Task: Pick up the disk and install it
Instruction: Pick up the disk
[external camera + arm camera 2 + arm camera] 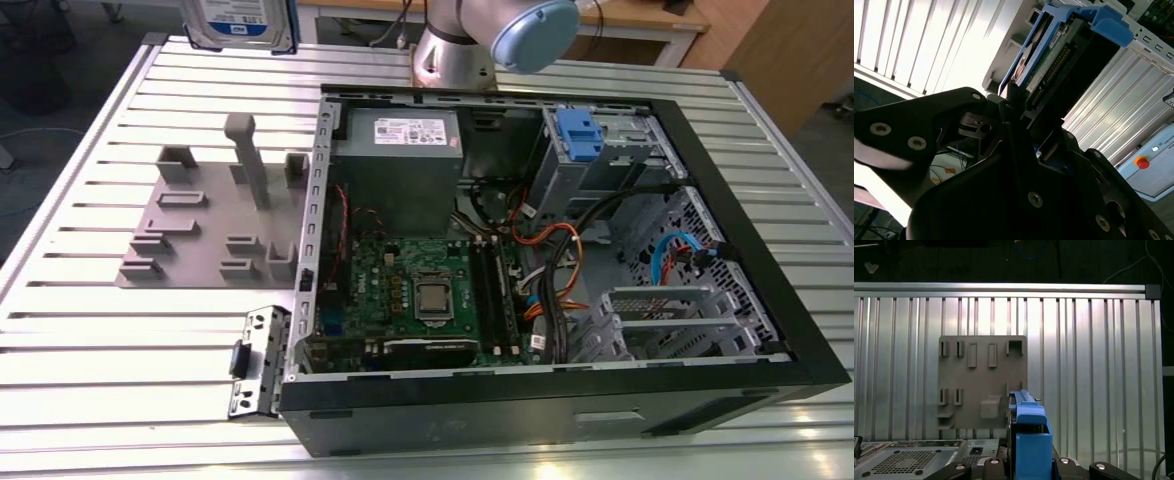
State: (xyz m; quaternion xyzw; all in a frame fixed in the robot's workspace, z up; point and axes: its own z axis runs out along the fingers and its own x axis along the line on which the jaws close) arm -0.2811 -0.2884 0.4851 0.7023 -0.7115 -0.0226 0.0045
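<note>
One disk: the disk (238, 22) hangs high over the far edge of the table (80, 380), outside the open computer case (747, 250).
Pincer: the gripper (1021, 107) is closed tight on the disk's end.
Doing it well: I think a firm, level hold matters, so nothing slips or bumps the case wall.
Arm: the arm (494, 35) is lifted high, with its wrist facing the grey rack (200, 225).

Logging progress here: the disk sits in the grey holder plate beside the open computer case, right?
No. The disk is clamped in the hand, held clear of the grey holder plate, as the second wrist view shows. The plate does lie beside the open computer case.
</note>
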